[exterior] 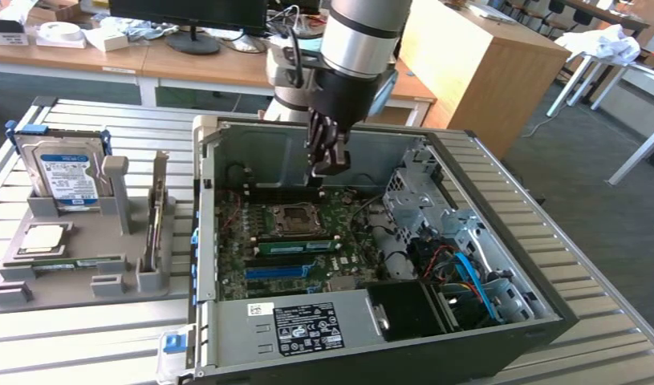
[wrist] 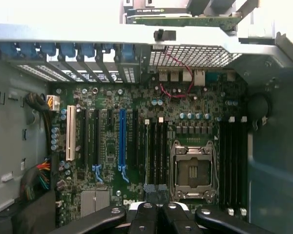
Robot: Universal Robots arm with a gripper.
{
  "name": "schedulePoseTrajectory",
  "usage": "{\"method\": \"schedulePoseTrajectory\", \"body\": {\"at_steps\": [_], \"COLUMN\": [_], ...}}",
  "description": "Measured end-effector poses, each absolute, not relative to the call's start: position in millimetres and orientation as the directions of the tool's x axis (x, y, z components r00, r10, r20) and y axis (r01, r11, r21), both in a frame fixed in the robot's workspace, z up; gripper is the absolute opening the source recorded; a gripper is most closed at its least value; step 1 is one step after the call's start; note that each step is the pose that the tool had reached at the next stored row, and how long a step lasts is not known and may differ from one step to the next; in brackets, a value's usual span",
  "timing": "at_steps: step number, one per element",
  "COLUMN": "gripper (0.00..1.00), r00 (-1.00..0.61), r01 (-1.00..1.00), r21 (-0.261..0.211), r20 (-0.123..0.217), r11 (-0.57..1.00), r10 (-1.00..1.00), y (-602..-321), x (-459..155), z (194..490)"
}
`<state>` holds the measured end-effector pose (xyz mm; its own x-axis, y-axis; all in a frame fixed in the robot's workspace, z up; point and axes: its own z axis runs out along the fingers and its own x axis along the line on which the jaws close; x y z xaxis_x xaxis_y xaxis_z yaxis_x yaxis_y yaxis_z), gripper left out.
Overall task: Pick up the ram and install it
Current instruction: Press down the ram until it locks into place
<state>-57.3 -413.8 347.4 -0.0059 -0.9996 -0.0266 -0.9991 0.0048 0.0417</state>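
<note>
Office-like lab: desks (exterior: 198,68), monitor (exterior: 188,16), opened computer case (exterior: 359,265).

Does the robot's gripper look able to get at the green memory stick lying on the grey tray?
Probably yes: the ram lies uncovered on the tray, nothing above it, and the gripper hangs shut over the open case beside it.

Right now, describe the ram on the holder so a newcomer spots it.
Find the grey holder on the exterior view's left of the open computer case. Near its front edge lies the ram: a long, narrow green strip, unlike the square silver processor behind it and the upright hard drive.
</note>
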Motion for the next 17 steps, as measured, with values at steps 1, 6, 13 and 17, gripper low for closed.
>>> {"method": "schedulePoseTrajectory", "body": {"at_steps": [1, 6, 13, 17], "gripper": [0.1, 0.1, 0.1, 0.1], "r00": [-0.006, -0.006, -0.006, -0.006], "r01": [-0.999, -0.999, -0.999, -0.999], "r21": [0.042, 0.042, 0.042, 0.042], "r20": [-0.027, -0.026, -0.027, -0.027], "r11": [0.005, 0.005, 0.005, 0.005], "r10": [-1.0, -1.0, -1.0, -1.0], "y": [-414, -414, -414, -414], "x": [-56, -49, -42, -42], "z": [347, 347, 347, 347]}}
